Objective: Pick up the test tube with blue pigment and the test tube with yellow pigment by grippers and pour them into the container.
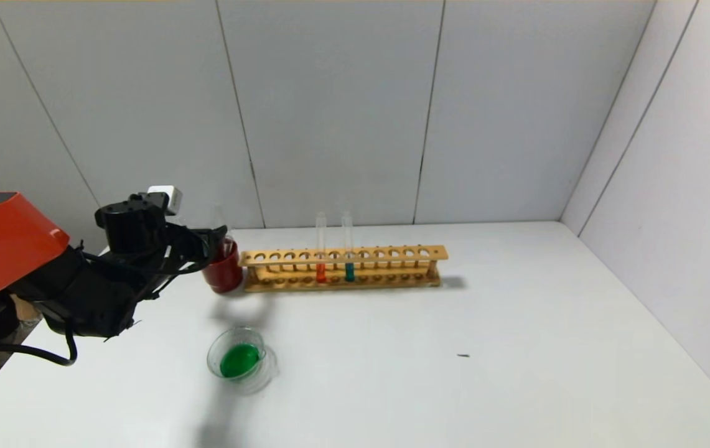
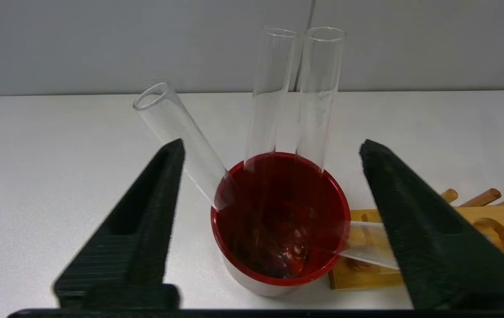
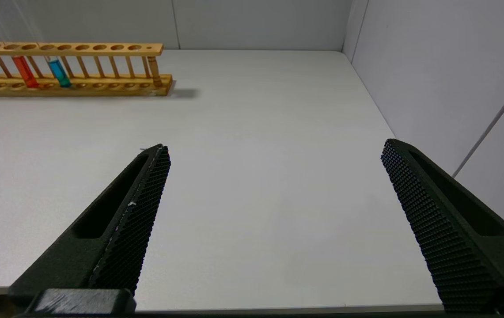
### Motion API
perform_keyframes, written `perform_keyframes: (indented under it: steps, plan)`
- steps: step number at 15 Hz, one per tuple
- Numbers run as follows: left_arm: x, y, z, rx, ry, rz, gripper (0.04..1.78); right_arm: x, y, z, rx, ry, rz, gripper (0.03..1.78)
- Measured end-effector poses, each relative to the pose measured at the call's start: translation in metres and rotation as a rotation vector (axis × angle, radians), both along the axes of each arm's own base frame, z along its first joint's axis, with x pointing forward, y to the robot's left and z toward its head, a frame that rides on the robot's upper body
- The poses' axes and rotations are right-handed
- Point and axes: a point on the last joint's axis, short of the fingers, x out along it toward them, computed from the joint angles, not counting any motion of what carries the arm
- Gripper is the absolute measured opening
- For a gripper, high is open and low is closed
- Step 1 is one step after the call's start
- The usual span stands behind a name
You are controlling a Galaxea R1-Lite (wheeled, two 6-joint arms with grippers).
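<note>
The container [image 1: 239, 358], a small clear glass dish, holds green liquid and sits on the white table near the front left. No tube with yellow liquid shows in any view. My left gripper [image 1: 216, 244] is open and empty, right beside the dark red cup [image 1: 224, 274]. In the left wrist view this gripper [image 2: 271, 145] has its fingers spread to either side of the cup [image 2: 280, 221]. The cup holds several empty clear tubes [image 2: 274, 92]. My right gripper [image 3: 274, 145] is open and empty over bare table, out of the head view.
A wooden rack [image 1: 345, 269] stands behind the dish, to the right of the cup. It holds a tube with orange liquid [image 1: 321, 270] and a tube with teal-blue liquid [image 1: 349, 269]. Grey walls close the back and the right side.
</note>
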Motion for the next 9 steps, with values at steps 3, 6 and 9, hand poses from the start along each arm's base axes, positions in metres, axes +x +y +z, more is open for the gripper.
perform_keyframes:
  steps: [3,6,9]
  plan:
    - [0.003,0.000,0.009,0.003,-0.026,-0.001,1.70,0.000,0.000,0.000,0.000,0.000,0.000,1.75]
    - [0.004,0.000,0.033,0.007,-0.045,-0.001,1.74,0.000,0.000,0.000,0.000,0.000,0.000,1.75]
    - [-0.006,0.000,0.079,0.015,-0.075,-0.001,1.74,0.000,0.000,0.000,0.000,0.000,0.000,1.75]
